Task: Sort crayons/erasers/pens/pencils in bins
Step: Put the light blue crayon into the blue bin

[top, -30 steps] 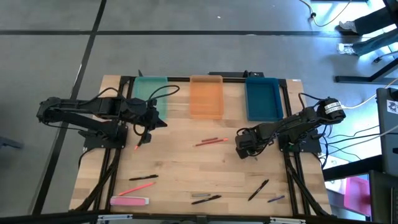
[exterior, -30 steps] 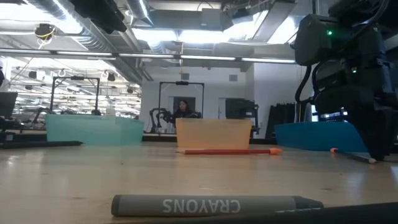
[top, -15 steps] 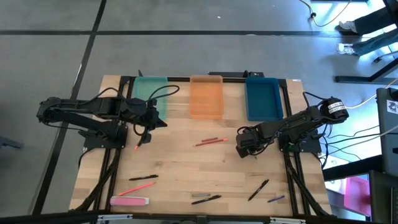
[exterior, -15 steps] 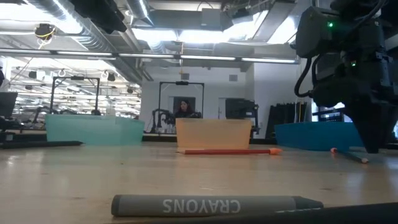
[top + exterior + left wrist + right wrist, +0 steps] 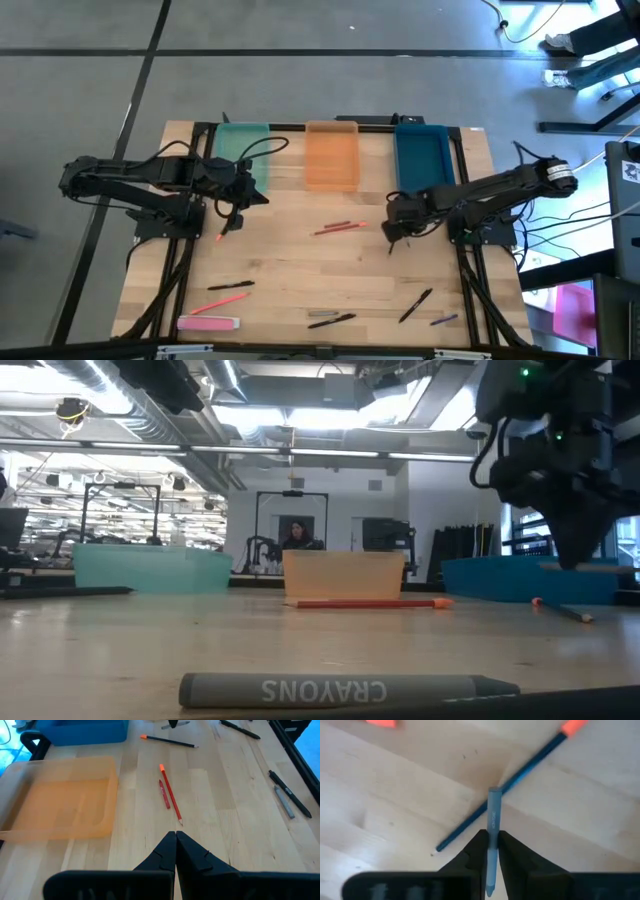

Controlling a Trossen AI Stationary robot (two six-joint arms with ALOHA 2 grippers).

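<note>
Bright overhead light, soft shadows, wrist view perhaps blurred

High view: overhead, straight down, whole surface (image 5: pixel 300 280) in frame. Low view: at surface height, level across to room, close behind grey crayon (image 5: pixel 330 690). Left wrist view: looks forward and down, moderately near. Right wrist view: very close to surface. High, low, left wrist views share orange bin (image 5: pixel 331 155).
</note>
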